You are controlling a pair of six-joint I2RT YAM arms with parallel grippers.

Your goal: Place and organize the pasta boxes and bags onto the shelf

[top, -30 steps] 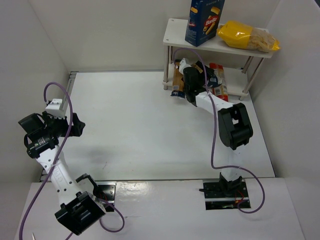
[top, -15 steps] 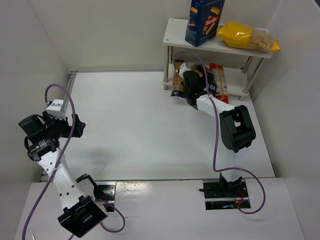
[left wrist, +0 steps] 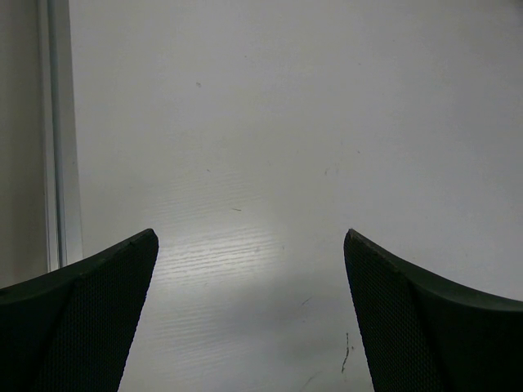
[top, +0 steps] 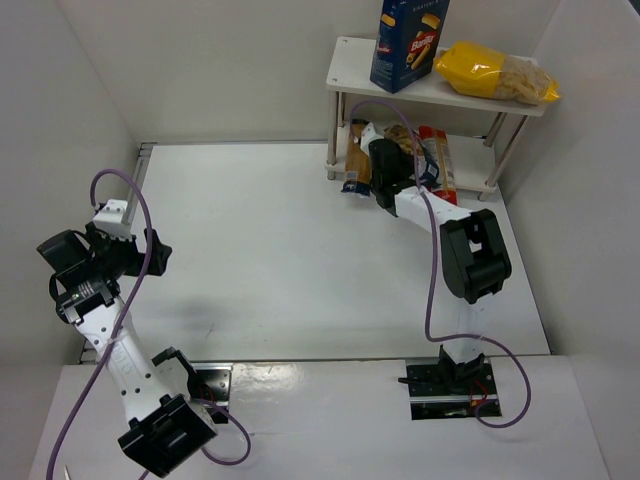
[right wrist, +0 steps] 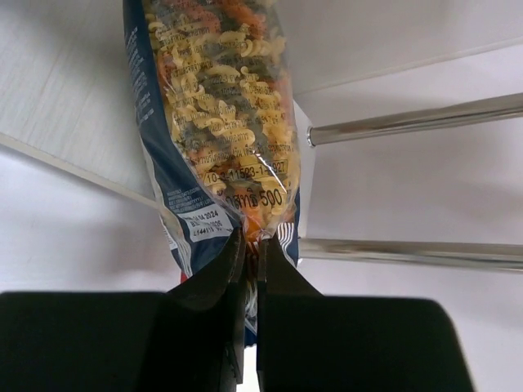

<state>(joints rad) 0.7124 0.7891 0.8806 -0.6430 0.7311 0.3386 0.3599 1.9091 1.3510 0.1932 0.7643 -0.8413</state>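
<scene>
A clear bag of short spiral pasta with a dark blue label stands in the middle of the shelf's lower tier. My right gripper is shut on the bag's near sealed edge, and its arm reaches under the white two-tier shelf. On the top board stand a tall blue box and a yellow bag. Red and orange spaghetti packs lie on the lower board. My left gripper hangs open over bare table at the far left.
Thin metal shelf legs run close to the right of the held bag. White walls enclose the table on the left, back and right. A purple cable trails along the right arm.
My right gripper has gone from open to shut on the bag's edge and has edged slightly toward the shelf. The left arm has barely shifted.
</scene>
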